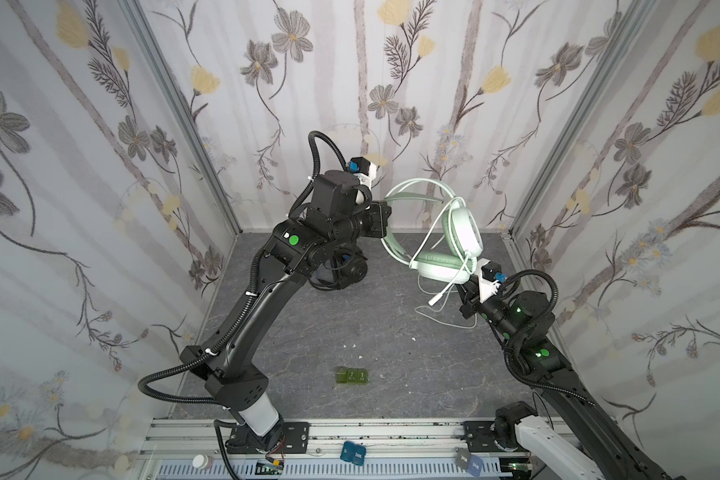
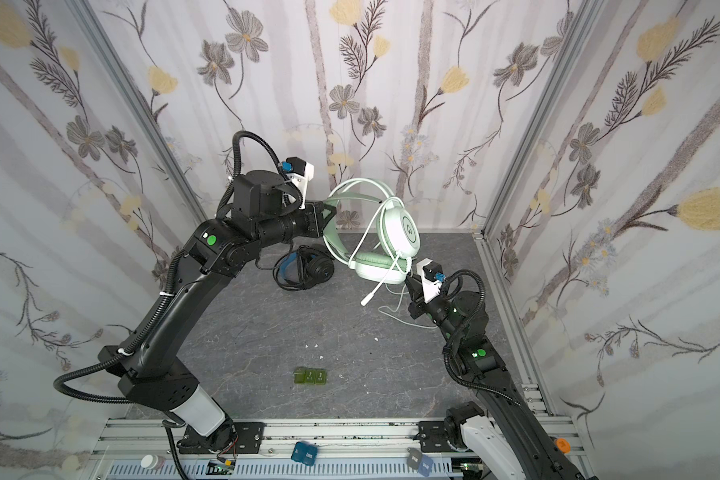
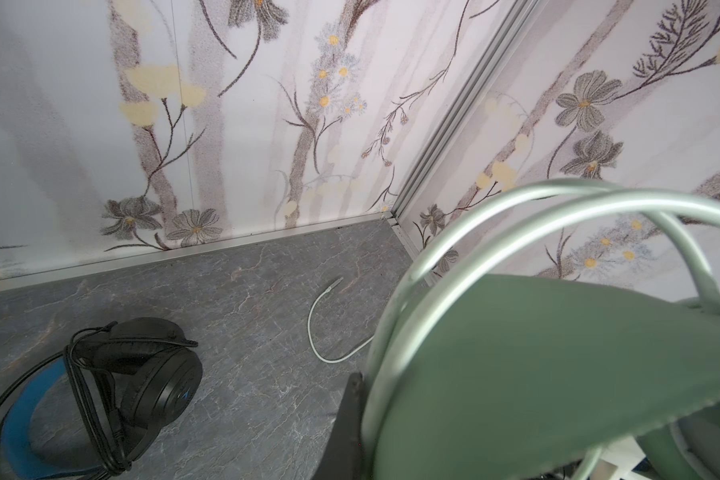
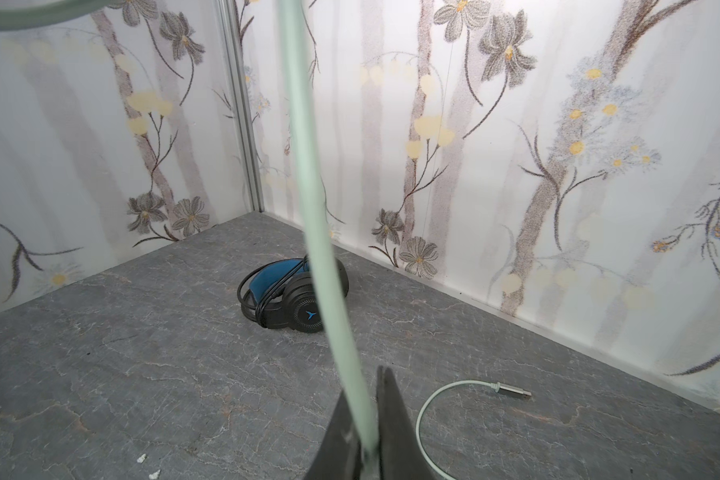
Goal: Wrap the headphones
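Two headsets were in my workspace. The mint-green headset (image 1: 466, 235) hung in the air over the back right of the counter (image 1: 350, 324), its headband clamped in my left hand (image 2: 328, 212), whose fingers were pressed together on it. My right hand (image 4: 366, 440) pinched its whitish-green cable (image 4: 308, 166) just beside the lower ear cup. The cable's loose end trailed down to the counter, where its one plug (image 4: 512, 390) lay flat. The black headset (image 2: 308, 270), blue inside its band, lay on the counter at the back, apart from the green one, with its black cable looped around it. Nearer the front sat one strip of three small green squares (image 1: 352, 376).
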Controlling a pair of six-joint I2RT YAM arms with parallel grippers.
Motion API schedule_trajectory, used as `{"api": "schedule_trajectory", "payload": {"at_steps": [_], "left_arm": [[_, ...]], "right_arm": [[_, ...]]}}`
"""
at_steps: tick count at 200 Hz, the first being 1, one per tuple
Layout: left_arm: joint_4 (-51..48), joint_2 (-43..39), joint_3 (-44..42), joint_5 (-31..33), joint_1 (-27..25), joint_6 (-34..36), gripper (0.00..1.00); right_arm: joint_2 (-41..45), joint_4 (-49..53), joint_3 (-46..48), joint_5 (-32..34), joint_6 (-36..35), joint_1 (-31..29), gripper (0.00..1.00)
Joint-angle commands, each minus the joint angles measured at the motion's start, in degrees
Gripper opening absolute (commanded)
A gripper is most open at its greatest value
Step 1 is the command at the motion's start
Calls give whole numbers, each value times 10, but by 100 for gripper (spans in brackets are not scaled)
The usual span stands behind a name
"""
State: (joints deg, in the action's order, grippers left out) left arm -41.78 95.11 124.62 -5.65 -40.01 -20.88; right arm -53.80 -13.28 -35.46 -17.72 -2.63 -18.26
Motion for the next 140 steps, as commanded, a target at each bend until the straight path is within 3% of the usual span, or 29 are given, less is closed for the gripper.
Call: {"api": "schedule_trajectory", "payload": {"at_steps": [1,36,90,140], "left_arm": [[70,3,8,-22,1,-48,0],[71,5,8,-32,1,-53,0],[68,6,9,-36,0,-54,0],[61,19,24,-45,1,-57,0]], "right_arm": [[-2,-10,0,-18,-4,0,28],[-4,-18,1,-28,-1,-1,38],[-16,-48,1,-17,23,-2,67],[-70,-143,27,-56,65,-13,69]]}}
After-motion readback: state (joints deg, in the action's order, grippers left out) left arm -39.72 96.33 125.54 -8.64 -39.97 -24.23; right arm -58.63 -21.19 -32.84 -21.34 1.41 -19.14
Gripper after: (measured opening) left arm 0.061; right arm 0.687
